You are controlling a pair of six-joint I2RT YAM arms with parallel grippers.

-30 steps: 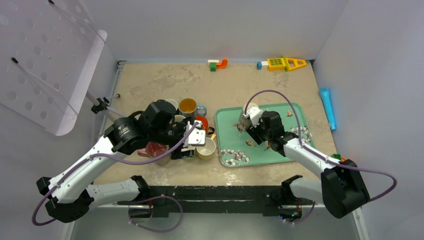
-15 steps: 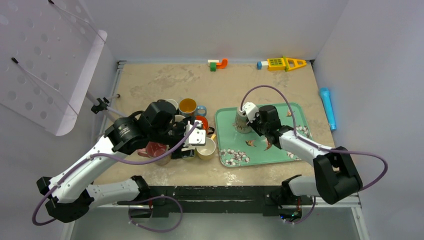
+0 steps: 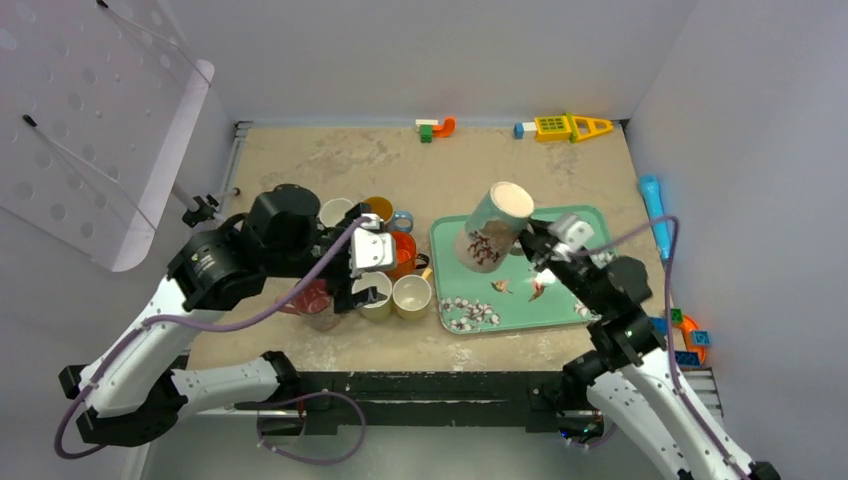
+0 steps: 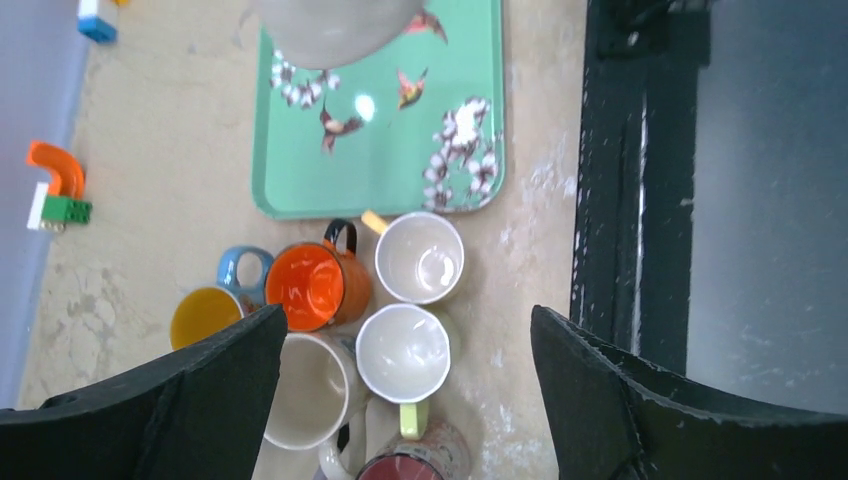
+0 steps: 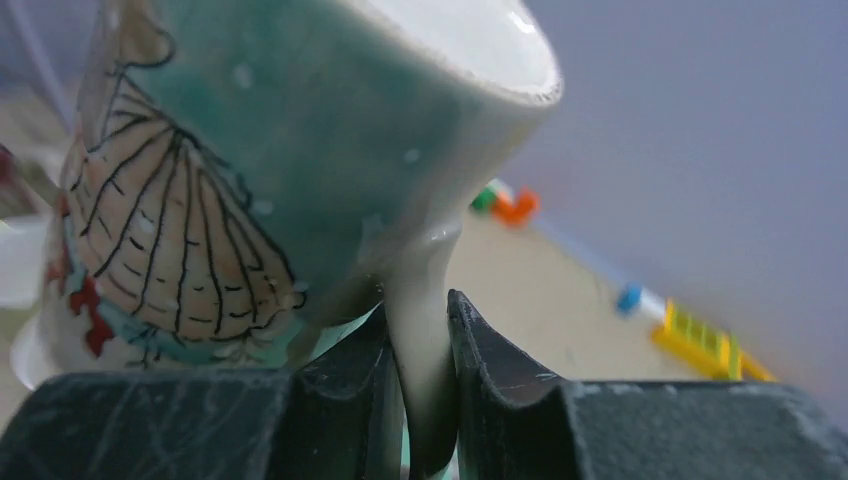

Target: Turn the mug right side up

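Mug [image 5: 250, 170]: glazed ceramic, glossy teal with tiny specks and a painted fan pattern in black lines. Its handle [image 5: 425, 300] is pale, smooth and shiny. Right gripper [image 5: 420, 340] fingers [image 5: 320, 410]: matt black plastic, scratched and scuffed. Left gripper [image 4: 408, 312] fingers [image 4: 200, 400]: same matt black, grainy. Tray [image 4: 300, 170]: smooth glossy teal with a light glare and printed flowers and birds. Orange mug [image 4: 312, 286] and white cups [image 4: 420, 258]: glossy glazed ceramic. Table [image 3: 330, 160]: rough matt beige, mottled and worn. Near rail [image 4: 610, 200]: matt black with white scuffs. Far toy blocks [image 3: 436, 127]: shiny plastic. Left panel [image 3: 90, 120]: translucent perforated plastic.
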